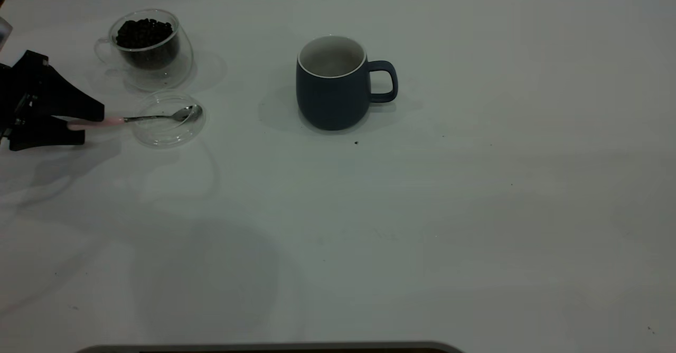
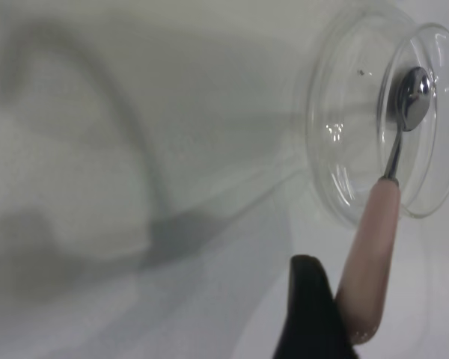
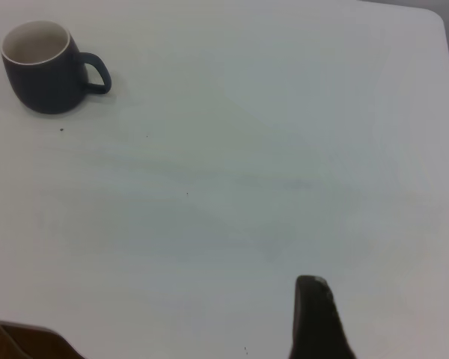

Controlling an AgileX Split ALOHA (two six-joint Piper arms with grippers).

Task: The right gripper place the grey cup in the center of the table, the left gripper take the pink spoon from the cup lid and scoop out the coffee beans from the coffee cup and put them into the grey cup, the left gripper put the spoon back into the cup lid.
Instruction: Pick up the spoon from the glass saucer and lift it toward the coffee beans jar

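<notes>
White and matte, the table [image 1: 475, 210] carries only a few tiny dark specks and some soft shadows. At its middle stands the grey cup [image 1: 331, 83], a rounded blue-grey mug with white inside and a thin white rim, its loop handle turned toward the right arm's side; it looks empty, so the first step of the task seems done. The coming move depends on the pink spoon [image 1: 153, 117]. Its shiny metal bowl rests inside the cup lid [image 1: 168, 119], a flat disc of clear glass with a raised rim, and its pale pink handle lies over the rim and points straight toward the left gripper [image 1: 79, 123] at the left edge of the exterior view. The long axis of the spoon therefore runs almost in line with the black wedge fingers. They are spread, one on each side of the end of the handle, and I cannot tell if either finger touches it yet. In the left wrist view one finger lies just beside the handle end. Closing on this slim, smooth handle is probably the next need. Just behind the lid stands the coffee cup [image 1: 149, 46], clear double-walled glass, holding a heap of dark coffee beans [image 1: 144, 32]. The right gripper [image 3: 318, 318] hovers well apart from the mug; only one of its fingers shows.
</notes>
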